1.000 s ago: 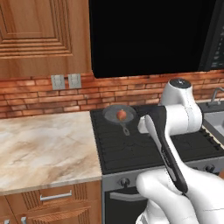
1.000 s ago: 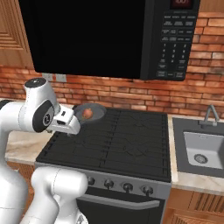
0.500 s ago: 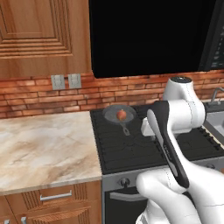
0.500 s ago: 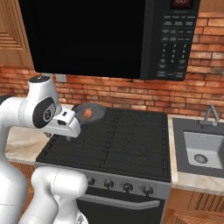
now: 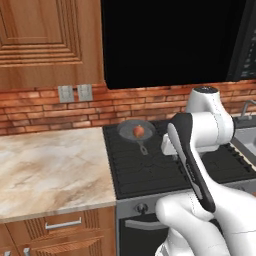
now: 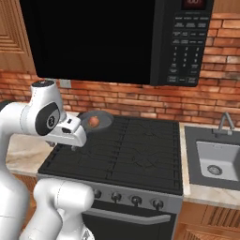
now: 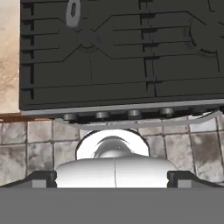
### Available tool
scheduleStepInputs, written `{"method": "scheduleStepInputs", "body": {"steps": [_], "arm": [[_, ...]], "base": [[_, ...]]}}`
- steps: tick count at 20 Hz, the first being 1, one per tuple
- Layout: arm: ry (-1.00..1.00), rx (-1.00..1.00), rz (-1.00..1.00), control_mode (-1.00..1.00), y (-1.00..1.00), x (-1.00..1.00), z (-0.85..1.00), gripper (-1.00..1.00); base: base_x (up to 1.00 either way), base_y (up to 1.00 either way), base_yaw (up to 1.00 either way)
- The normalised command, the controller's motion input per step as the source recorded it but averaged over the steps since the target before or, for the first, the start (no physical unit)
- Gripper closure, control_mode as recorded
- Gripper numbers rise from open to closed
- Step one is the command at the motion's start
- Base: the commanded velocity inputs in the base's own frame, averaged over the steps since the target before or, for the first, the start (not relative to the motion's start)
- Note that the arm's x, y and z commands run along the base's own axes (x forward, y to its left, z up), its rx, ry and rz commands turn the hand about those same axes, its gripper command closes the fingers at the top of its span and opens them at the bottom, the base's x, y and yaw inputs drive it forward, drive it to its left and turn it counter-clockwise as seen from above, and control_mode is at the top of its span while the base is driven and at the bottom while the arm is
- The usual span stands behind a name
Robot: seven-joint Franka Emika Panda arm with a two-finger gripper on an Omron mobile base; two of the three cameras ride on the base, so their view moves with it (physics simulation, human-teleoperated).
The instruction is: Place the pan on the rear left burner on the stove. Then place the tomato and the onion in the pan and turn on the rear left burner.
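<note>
Stove [image 6: 136, 152]: wide black gas cooktop with black grates, grey front panel below carrying a row of dark round knobs
Pan [image 6: 101, 118]: small round grey pan resting on the rear left burner, close to the brick wall
In the pan: one small round reddish-orange ball [image 6: 94, 121]; whether tomato or onion cannot be told
Arm: white, rising from the lower left, its hand reaching over the stove's front edge
Gripper [image 6: 73, 148]: well away from the pan, high above the stove's front edge, holding nothing
Microwave [image 6: 117, 40]: black, mounted above the stove
Sink [image 6: 216, 161]: grey, right of the stove, with a faucet behind
</note>
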Motion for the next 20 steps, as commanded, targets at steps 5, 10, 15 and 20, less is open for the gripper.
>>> {"method": "scheduleStepInputs", "body": {"steps": [5, 10, 15, 20], "arm": [[0.00, 0.00, 0.00, 1.00, 0.00, 0.00, 0.00, -1.00], [0.00, 0.00, 0.00, 1.00, 0.00, 0.00, 0.00, -1.00], [0.00, 0.00, 0.00, 1.00, 0.00, 0.00, 0.00, -1.00], [0.00, 0.00, 0.00, 1.00, 0.00, 0.00, 0.00, -1.00]], "base": [[-0.11, -0.91, 0.00], [-0.04, -1.00, 0.00], [-0.02, -1.00, 0.00], [0.00, -1.00, 0.00]]}}
